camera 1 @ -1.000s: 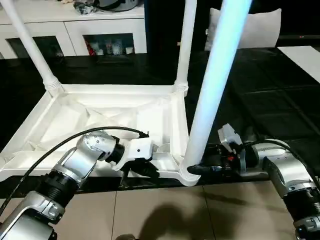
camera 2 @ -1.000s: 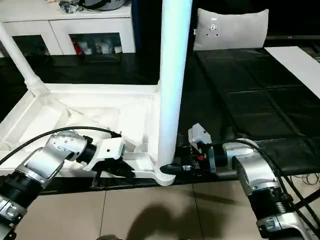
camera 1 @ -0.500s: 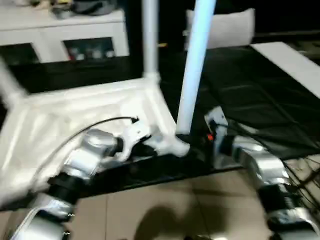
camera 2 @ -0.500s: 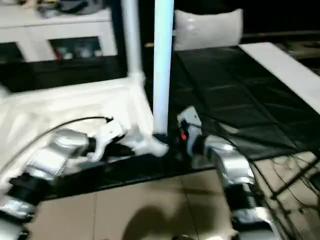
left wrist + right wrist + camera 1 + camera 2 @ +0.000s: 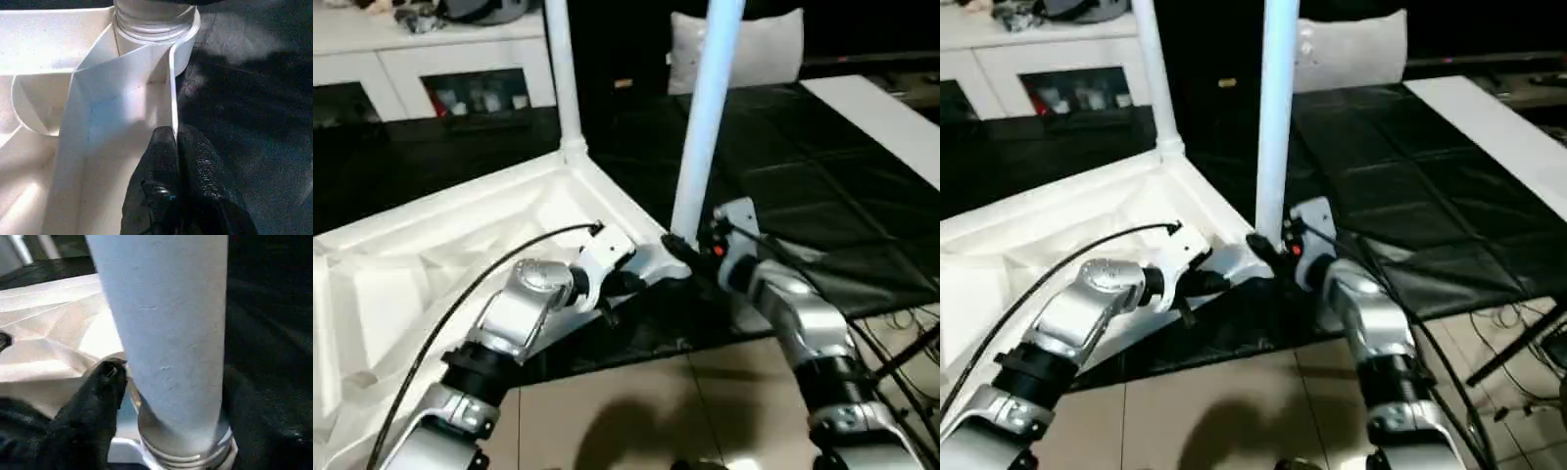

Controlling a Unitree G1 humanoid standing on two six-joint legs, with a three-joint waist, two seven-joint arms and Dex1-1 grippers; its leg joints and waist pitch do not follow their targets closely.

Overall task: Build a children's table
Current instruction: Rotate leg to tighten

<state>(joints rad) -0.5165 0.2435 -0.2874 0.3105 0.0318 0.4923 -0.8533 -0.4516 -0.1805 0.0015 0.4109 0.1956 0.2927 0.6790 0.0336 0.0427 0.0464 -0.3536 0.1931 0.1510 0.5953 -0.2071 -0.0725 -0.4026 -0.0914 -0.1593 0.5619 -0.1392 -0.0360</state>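
The white tabletop (image 5: pixel 440 264) lies underside up, turned at an angle to me. One white leg (image 5: pixel 560 78) stands in its far corner socket. Another leg (image 5: pixel 703 127) stands in the near right corner socket. My left gripper (image 5: pixel 625 282) is shut on the tabletop's rim just beside that socket; in the left wrist view its black fingers (image 5: pixel 164 152) pinch the thin rim wall. My right gripper (image 5: pixel 681 247) holds the base of the near leg from the right, with one finger (image 5: pixel 105 382) pressed against the tube. The tabletop's left end runs out of view.
A white glass-door cabinet (image 5: pixel 460 69) stands at the back, a white cushion (image 5: pixel 759 49) to its right. Black mats (image 5: pixel 822 166) cover the surface, with a white board (image 5: pixel 881 117) at the far right. Tiled floor (image 5: pixel 636 411) and cables (image 5: pixel 901 333) lie near me.
The view has shifted. The tabletop has also turned: its gripped corner has swung away from me. Both grippers have kept their hold.
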